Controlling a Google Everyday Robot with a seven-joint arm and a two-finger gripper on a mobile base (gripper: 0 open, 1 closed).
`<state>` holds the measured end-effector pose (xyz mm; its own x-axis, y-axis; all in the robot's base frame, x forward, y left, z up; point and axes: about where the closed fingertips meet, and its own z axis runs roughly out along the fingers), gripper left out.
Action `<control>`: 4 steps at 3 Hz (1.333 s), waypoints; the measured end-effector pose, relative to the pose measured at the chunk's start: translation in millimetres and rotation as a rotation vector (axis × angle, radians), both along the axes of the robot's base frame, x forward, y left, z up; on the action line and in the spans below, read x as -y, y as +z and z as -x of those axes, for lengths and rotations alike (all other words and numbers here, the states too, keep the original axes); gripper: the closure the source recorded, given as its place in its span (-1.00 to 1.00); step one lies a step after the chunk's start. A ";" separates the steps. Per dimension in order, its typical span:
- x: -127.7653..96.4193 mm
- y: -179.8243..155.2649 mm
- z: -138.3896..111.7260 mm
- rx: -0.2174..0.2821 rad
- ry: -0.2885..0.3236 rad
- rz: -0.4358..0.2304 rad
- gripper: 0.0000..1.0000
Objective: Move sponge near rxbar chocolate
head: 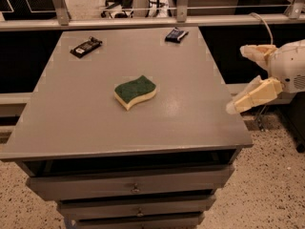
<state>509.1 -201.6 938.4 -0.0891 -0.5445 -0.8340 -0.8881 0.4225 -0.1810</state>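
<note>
The sponge (135,91), green on top with pale yellow foam below, lies flat near the middle of the grey table (86,128). The rxbar chocolate (86,46), a black wrapper with light markings, lies at the table's far left. My gripper (240,80) is at the right, beside the table's right edge, well to the right of the sponge. Its two cream fingers (251,95) are spread apart with nothing between them.
A dark blue wrapped bar (176,34) lies at the table's far right. Drawers (136,187) sit under the tabletop. A metal rail (143,20) runs behind the table. Speckled floor shows at the right.
</note>
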 end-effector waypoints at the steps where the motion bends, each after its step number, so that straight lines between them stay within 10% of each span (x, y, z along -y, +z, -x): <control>1: -33.4 -6.1 -6.9 0.021 0.060 -0.051 -1.00; 4: -137.1 -32.6 -50.2 0.013 0.141 -0.154 -1.00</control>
<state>559.3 -64.5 905.8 -0.0093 -0.4170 -0.9089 -0.9384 0.3176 -0.1362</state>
